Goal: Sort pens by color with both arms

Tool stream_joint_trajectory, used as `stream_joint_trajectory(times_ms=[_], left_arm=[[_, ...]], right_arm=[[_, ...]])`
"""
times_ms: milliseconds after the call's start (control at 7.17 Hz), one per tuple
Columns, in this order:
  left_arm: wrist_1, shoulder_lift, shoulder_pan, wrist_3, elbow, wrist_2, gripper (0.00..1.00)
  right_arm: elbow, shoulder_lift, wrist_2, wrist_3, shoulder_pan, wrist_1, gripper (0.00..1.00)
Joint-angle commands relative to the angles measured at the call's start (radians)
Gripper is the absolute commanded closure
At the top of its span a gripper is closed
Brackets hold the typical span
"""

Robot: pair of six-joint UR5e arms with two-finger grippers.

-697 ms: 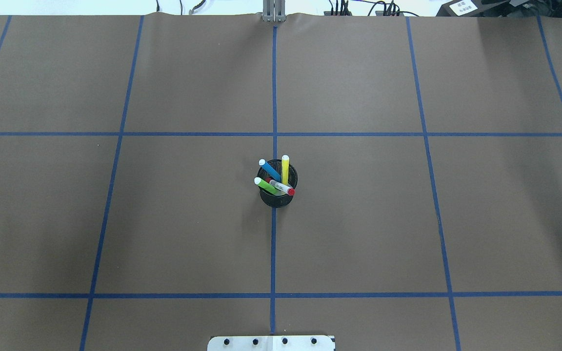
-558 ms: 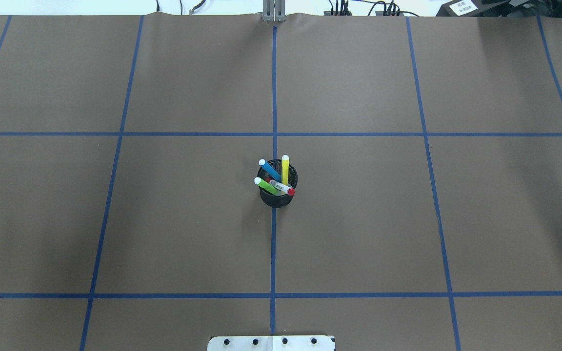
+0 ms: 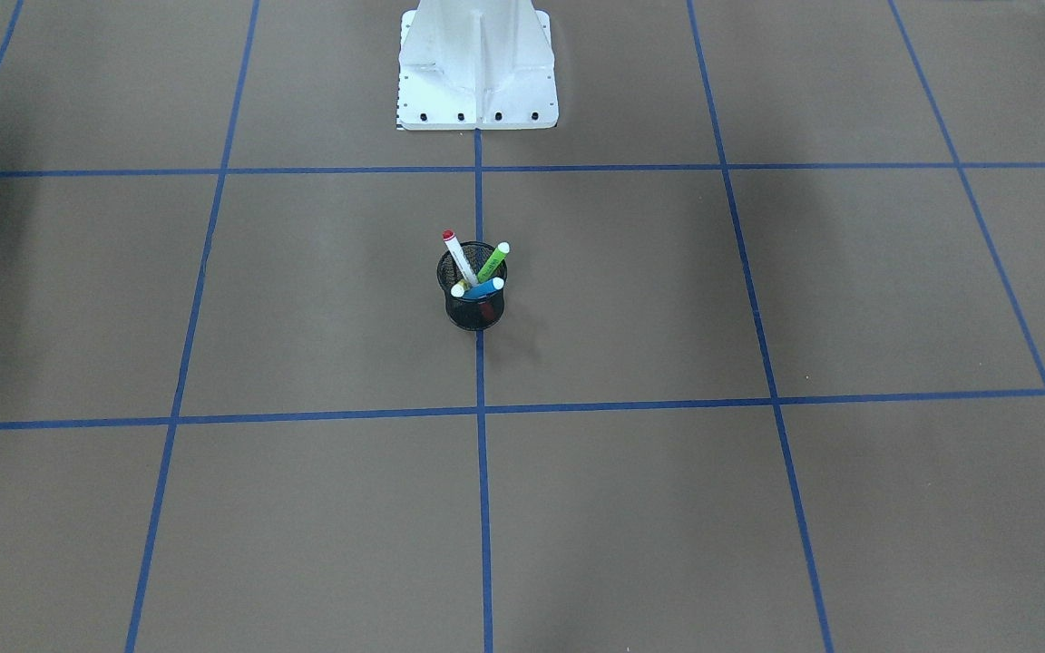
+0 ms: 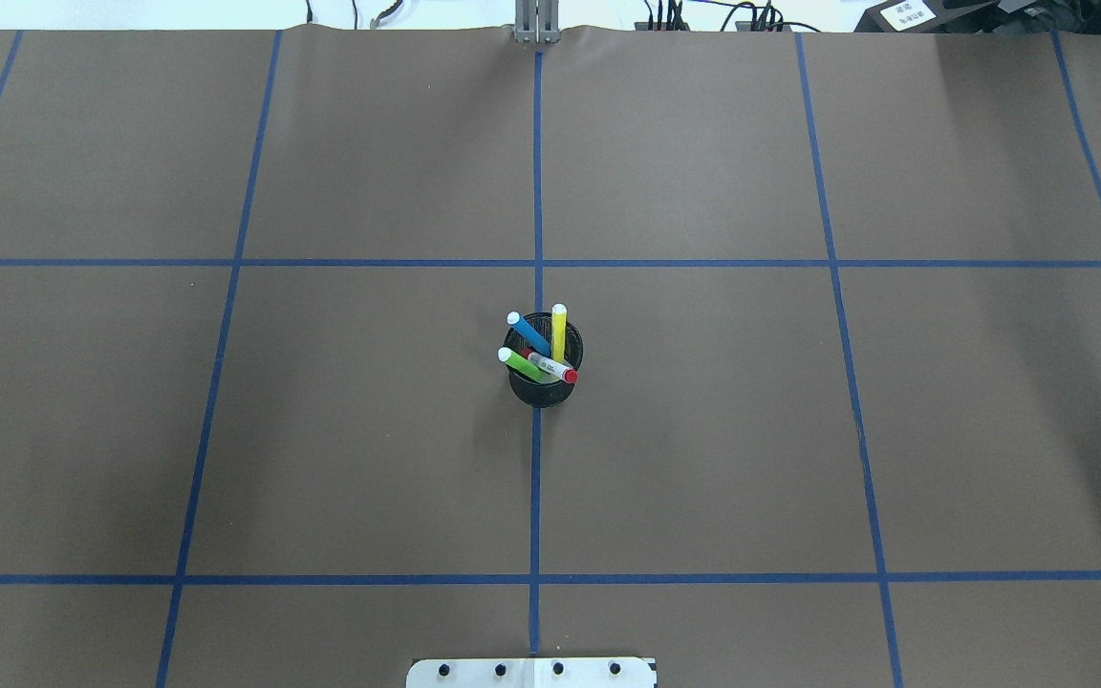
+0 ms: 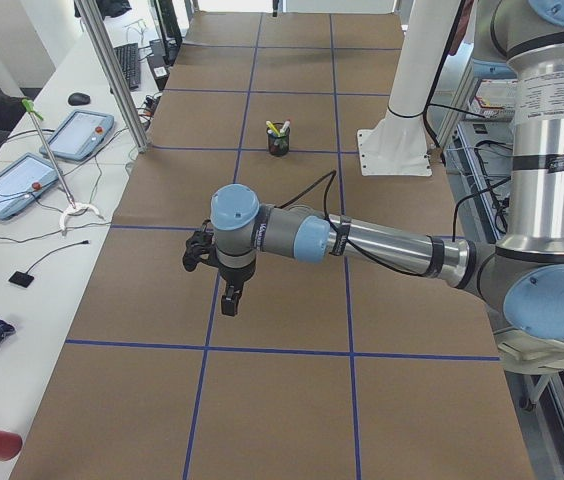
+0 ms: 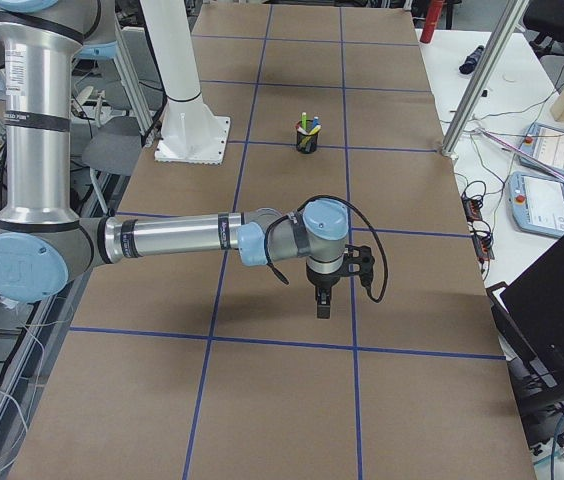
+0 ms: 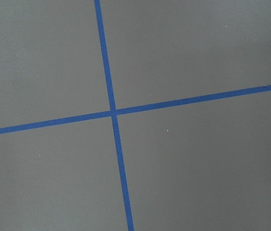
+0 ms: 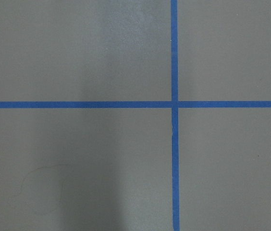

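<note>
Four pens stand together in a black mesh cup at the table's centre: a blue pen, a yellow pen, a green pen and a white pen with a red cap. The front-facing view shows the same cup. Both arms are outside the overhead and front-facing views. The left gripper hangs above the table far from the cup, and the right gripper hangs likewise at the opposite end. Whether either is open or shut, I cannot tell. The wrist views show only table and tape.
Blue tape lines divide the brown table into squares. The white mounting base stands at the robot's edge. Side benches hold tablets and a laptop. Metal posts rise at the table's far side.
</note>
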State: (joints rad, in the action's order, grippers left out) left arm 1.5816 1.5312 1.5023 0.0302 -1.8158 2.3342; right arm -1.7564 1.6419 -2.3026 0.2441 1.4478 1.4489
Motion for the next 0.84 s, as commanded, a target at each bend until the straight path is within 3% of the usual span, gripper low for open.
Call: stream_joint_trajectory(times_ms=[0,697], left_arm=[[0.003,0.017,-0.001,-0.001,-0.013,0.001,0.00],[0.046,0.044,0.001,0.011,-0.049,0.080,0.00]], right_arm=[[-0.031,-0.001,-0.012,0.001,-0.003,-0.074,0.01],[-0.049,-0.120,-0.051,0.012,-0.093,-0.090,0.00]])
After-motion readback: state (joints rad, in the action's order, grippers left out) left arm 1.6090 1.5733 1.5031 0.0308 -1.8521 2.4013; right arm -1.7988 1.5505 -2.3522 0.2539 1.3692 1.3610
